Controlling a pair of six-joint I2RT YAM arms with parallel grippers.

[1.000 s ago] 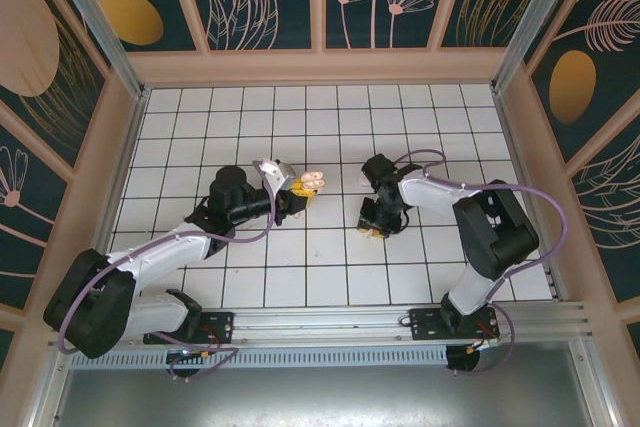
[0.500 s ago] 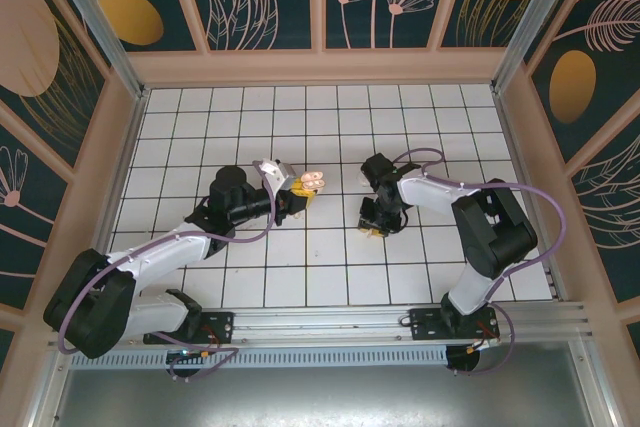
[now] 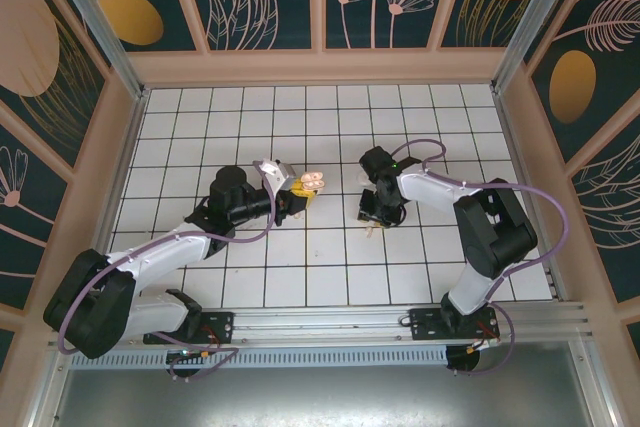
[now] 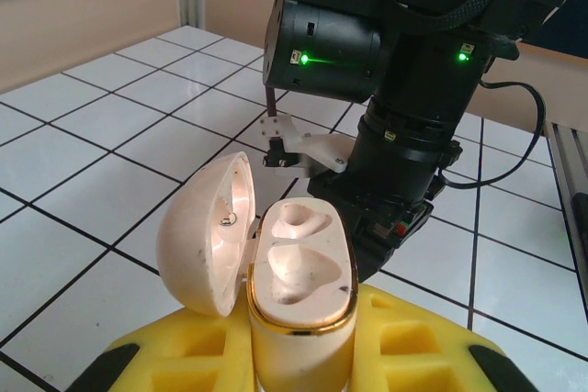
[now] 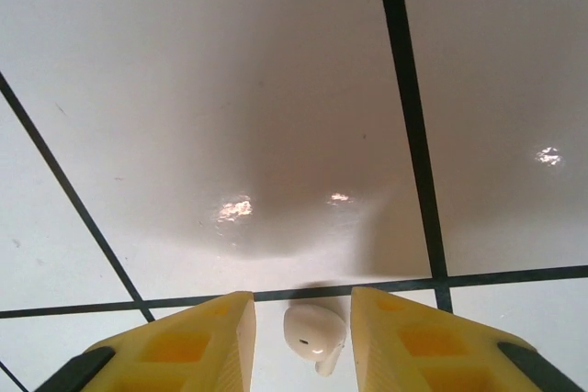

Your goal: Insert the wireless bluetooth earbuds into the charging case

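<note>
The left pincer (image 4: 299, 355) gripped the open-lidded charging case (image 4: 299, 273); the right pincer (image 5: 301, 311) stood open astride an earbud (image 5: 312, 332) on the surface (image 5: 276, 89).

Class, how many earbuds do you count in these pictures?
1. A white earbud sits between the right gripper's jaws. The open charging case is empty; another earbud may be hidden.

Open charging case (image 4: 299, 274) between yellow jaws
</note>
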